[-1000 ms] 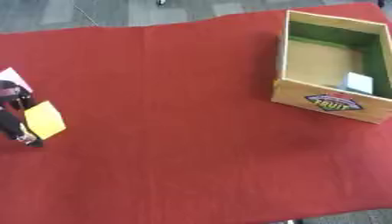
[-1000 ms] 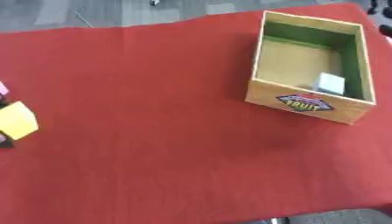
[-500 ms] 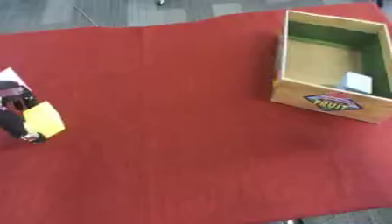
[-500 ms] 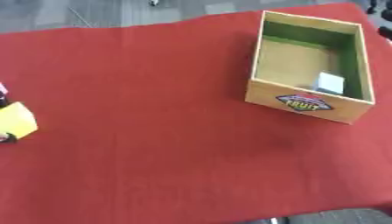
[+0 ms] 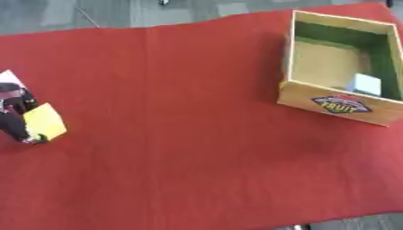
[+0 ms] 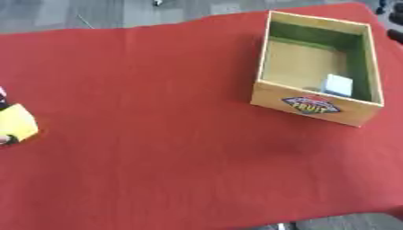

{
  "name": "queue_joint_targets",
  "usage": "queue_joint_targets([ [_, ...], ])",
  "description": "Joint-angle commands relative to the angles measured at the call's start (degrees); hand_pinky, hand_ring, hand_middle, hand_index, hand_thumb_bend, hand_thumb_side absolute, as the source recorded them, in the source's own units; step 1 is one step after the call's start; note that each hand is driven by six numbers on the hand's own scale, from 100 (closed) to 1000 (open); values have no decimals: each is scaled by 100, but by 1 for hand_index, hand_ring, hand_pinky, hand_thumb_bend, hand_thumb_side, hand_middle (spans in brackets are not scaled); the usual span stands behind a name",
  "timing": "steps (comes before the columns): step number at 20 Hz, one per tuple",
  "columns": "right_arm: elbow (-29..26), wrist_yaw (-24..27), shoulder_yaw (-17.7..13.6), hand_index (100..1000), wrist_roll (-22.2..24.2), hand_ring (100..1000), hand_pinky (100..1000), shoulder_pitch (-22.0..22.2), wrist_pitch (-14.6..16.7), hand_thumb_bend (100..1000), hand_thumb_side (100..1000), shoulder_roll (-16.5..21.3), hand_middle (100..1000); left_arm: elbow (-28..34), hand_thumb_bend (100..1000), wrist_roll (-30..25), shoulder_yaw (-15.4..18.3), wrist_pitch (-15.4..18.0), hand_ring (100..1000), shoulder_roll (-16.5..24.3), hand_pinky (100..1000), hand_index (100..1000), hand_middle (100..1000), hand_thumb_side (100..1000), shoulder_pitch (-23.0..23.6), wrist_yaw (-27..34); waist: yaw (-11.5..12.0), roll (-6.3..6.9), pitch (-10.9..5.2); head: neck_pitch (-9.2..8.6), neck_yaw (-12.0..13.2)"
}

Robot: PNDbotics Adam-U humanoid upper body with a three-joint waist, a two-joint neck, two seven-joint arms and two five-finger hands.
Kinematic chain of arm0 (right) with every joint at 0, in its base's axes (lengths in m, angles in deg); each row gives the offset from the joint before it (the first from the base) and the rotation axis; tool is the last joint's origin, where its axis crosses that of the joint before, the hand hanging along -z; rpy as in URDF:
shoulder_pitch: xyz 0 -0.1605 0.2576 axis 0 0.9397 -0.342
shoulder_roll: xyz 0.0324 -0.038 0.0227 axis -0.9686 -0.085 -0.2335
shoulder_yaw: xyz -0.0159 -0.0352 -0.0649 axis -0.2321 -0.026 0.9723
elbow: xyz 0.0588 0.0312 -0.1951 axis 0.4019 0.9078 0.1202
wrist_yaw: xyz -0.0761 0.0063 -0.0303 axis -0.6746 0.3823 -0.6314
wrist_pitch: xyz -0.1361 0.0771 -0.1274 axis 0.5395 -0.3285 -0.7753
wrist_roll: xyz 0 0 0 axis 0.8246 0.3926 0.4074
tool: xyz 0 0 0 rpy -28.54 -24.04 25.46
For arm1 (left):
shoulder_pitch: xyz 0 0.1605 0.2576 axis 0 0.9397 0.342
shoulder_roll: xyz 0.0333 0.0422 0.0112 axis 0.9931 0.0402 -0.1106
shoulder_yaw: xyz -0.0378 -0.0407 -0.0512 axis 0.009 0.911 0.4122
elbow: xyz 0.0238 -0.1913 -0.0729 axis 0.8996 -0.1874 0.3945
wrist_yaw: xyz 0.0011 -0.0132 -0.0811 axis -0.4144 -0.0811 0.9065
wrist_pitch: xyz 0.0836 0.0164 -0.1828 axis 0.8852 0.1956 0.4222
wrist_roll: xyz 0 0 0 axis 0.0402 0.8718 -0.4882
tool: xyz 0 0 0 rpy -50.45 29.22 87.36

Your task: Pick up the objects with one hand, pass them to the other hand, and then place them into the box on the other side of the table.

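At the table's far left edge, my left hand [image 5: 14,117] is dark and only partly in view, its fingers curled round a flat yellow block [image 5: 45,121] just above the red cloth. A white patch [image 5: 9,77] shows right behind the hand. On the right side stands the wooden fruit box [image 5: 338,104], open at the top, with a small white object [image 5: 366,84] inside near its front wall. My right hand barely shows, at the upper right edge of the right eye view.
A red cloth [image 5: 181,134] covers the whole table, with a wide bare stretch between the hand and the box. Grey floor [image 5: 102,13] lies past the far edge. The cloth's near edge runs along the bottom right corner.
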Motion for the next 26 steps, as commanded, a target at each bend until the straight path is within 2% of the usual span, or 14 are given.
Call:
queue_joint_targets([
  [1, -43, -11, -37, 1000, 18, 1000, 995, -24, 28, 100, 472, 160, 895, 107, 341, -26, 71, -58, 752, 144, 770, 551, 653, 100, -128, -10, 10, -23, -99, -64, -19],
  [3, -52, 3, -38, 1000, 14, 1000, 995, -12, 49, 100, 470, 173, 894, 223, 303, -13, 106, -95, 742, 185, 766, 532, 641, 100, -128, 38, 22, -29, -104, -58, -23],
  [15, -88, 35, -42, 1000, -34, 1000, 994, 71, 145, 100, 470, 211, 893, 1213, 270, -3, 266, -431, 716, 542, 752, 504, 618, 100, -122, 274, 86, -60, -145, -84, 60],
  [17, -91, 36, -47, 1000, -46, 1000, 994, 83, 156, 100, 470, 211, 893, 1401, 219, 36, 344, -491, 706, 580, 750, 501, 608, 100, -100, 344, 92, -66, -148, -93, 60],
  [23, -131, 81, -40, 999, -74, 1000, 992, 91, 203, 100, 470, 223, 892, 2124, 101, 548, 609, -774, 683, 587, 748, 496, 584, 100, 66, 821, 101, -106, -150, -129, 14],
  [26, -158, 120, -27, 998, -89, 1000, 991, 84, 236, 100, 470, 241, 892, 2440, 100, 920, 671, -878, 668, 529, 746, 495, 568, 100, 146, 1184, 105, -124, -146, -143, -14],
])
